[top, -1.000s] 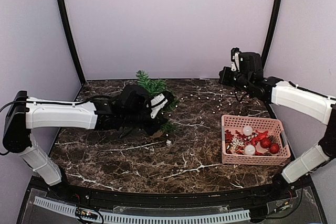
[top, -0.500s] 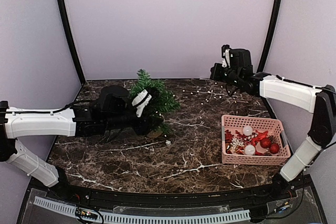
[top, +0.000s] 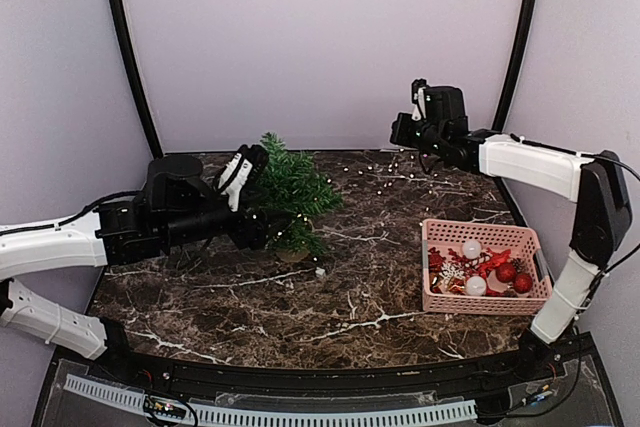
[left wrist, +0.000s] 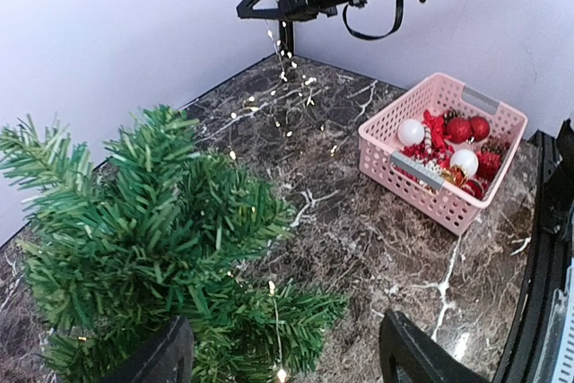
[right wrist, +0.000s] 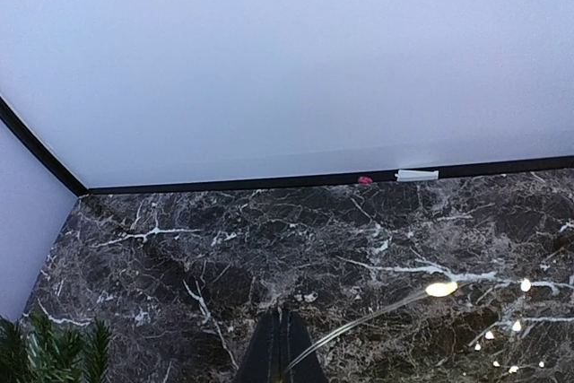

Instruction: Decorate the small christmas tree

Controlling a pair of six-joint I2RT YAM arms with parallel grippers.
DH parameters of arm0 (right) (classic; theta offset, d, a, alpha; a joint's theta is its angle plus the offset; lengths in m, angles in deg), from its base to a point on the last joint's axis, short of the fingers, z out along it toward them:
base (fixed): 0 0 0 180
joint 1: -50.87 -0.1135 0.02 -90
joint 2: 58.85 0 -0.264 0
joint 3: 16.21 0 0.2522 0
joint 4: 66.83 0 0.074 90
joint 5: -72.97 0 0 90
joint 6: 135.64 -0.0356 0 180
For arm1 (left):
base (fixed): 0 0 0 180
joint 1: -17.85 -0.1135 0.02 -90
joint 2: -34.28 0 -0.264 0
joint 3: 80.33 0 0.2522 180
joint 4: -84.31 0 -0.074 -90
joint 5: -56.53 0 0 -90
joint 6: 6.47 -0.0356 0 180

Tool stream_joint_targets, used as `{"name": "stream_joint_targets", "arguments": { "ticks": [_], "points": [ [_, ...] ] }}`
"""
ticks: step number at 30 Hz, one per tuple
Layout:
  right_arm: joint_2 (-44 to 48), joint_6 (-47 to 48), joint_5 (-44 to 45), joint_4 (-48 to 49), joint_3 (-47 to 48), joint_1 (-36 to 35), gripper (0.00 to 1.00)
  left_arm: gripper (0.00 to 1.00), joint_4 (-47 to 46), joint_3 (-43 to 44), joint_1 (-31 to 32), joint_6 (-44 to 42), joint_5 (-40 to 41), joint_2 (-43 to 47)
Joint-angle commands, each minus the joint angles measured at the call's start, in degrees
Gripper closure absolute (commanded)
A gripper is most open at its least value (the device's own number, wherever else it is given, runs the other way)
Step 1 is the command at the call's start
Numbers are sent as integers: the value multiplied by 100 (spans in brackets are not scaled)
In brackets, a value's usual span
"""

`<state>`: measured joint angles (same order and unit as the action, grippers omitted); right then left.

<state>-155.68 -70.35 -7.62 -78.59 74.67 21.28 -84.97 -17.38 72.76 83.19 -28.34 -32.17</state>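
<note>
Dark marble table (top: 250, 307) fills a purple-walled booth. Left gripper (left wrist: 285, 340) is spread wide, gripping nothing, at 9 o'clock of the small christmas tree (top: 292, 192), which stands upright at 10 o'clock on the tabletop. Right gripper (right wrist: 282, 340), at 1 o'clock, pinches the light string (left wrist: 285, 69). I judge the tree light, springy and easily tipped, so steady it by the trunk or pot, not the needles.

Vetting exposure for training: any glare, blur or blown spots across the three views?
Top external: even soft light, no hard shadows, string of tiny warm-white lights reads as clean dots. Left wrist: bushy dark-green miniature fir tree and pink plastic basket sharp, left fingers underexposed silhouettes. Right wrist: dimmer, bluish; nearest bulb blooms, shut right fingers blurred.
</note>
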Motion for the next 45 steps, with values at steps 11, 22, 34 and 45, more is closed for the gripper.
{"name": "stream_joint_targets", "arguments": {
  "ticks": [11, 22, 34, 45],
  "points": [
    [-994, -369, -657, 1217, 1257, -110, 100, 19, 879, 2307, -1297, 820, -854, -601],
    [-1264, -237, -1678, 1935, 1755, -246, 100, 25, 1674, 4931, -1754, 394, -2434, -3288],
    [-1185, -8, -2157, 2077, 1806, -361, 100, 45, 1837, 5983, -1960, 356, -2807, -4461],
    [-1078, 104, -2321, 2059, 1834, -405, 100, 31, 2025, 6345, -1960, 225, -2410, -4854]
  ]
}}
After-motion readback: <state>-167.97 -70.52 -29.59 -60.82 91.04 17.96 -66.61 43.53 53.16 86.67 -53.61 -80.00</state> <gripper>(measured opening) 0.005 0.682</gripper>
